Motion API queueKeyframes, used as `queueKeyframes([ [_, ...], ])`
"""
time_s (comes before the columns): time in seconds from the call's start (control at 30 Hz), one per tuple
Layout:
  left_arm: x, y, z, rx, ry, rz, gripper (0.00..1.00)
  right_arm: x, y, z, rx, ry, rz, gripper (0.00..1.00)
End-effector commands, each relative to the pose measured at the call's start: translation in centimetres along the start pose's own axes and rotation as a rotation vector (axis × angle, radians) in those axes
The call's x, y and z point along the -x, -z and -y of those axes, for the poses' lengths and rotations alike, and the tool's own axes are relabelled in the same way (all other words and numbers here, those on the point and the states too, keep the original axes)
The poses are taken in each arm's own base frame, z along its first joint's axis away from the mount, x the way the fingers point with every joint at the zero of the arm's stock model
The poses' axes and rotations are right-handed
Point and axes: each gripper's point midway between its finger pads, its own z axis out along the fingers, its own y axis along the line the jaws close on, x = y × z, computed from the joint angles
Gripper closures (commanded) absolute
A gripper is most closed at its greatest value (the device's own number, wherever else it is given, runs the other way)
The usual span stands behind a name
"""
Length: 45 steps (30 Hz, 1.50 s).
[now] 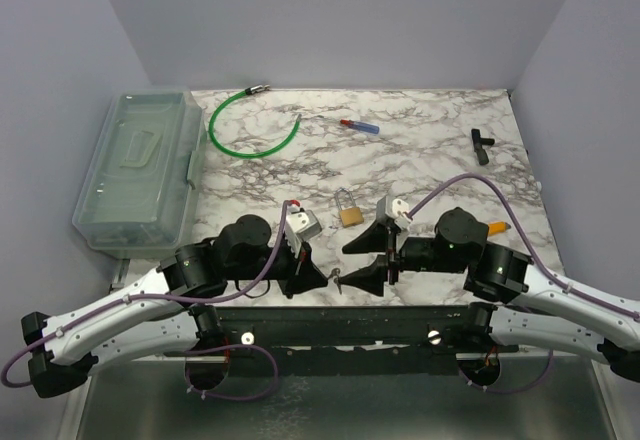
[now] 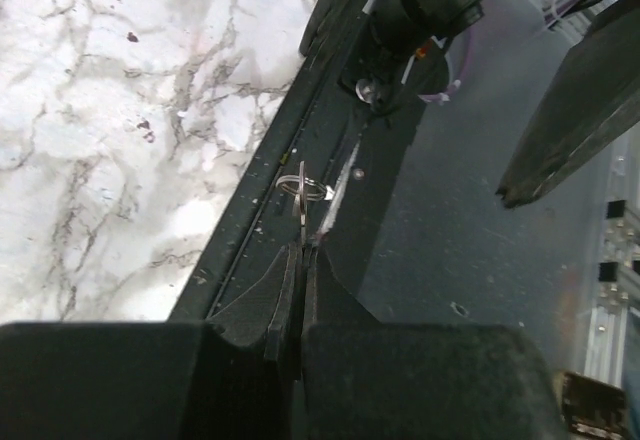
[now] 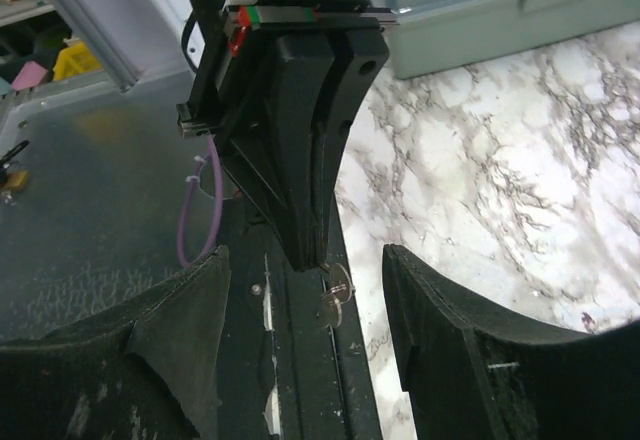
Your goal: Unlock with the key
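A small brass padlock [image 1: 350, 212] with its shackle pointing away stands on the marble table [image 1: 420, 150], just beyond both grippers. My left gripper [image 1: 325, 280] is shut on the silver key [image 1: 337, 280] at the table's near edge. In the left wrist view the key [image 2: 302, 192] and its ring stick out past the closed tips of the left gripper [image 2: 303, 250]. My right gripper [image 1: 366, 258] is open and faces the left one. In the right wrist view the key [image 3: 335, 295] hangs from the left gripper's fingers [image 3: 300, 160], inside the gap of the right gripper [image 3: 305, 300] and touching neither jaw.
A clear plastic lidded box [image 1: 135, 170] stands at the table's left. A green cable [image 1: 250, 125], a red-and-blue pen-like item [image 1: 360, 126] and a black T-shaped piece [image 1: 482, 145] lie toward the back. A black rail [image 1: 340, 320] runs along the near edge, below the grippers.
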Motion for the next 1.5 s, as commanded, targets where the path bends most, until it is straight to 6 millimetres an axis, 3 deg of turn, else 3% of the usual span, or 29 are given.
queueKeyframes([
  [0.0,0.3,0.9,1.9,-0.03,0.081,-0.095,1.0,0.1,-1.5,-0.6,0.063,0.006,-0.005,0.34],
  [0.17,1.0,1.3,2.3,-0.001,0.109,-0.15,1.0,-0.8,-2.3,0.0,0.037,-0.035,-0.027,0.34],
  [0.47,0.5,1.8,2.7,0.003,0.119,-0.228,1.0,-1.9,-1.7,-1.6,0.127,-0.047,-0.034,0.4],
  [1.03,0.4,1.7,3.1,-0.027,0.103,-0.247,1.0,-3.7,-2.1,-1.9,0.164,-0.055,-0.086,0.46],
  [1.47,0.7,2.1,3.9,-0.066,0.091,-0.242,1.0,-4.5,-2.3,-0.9,0.11,-0.058,-0.11,0.42],
])
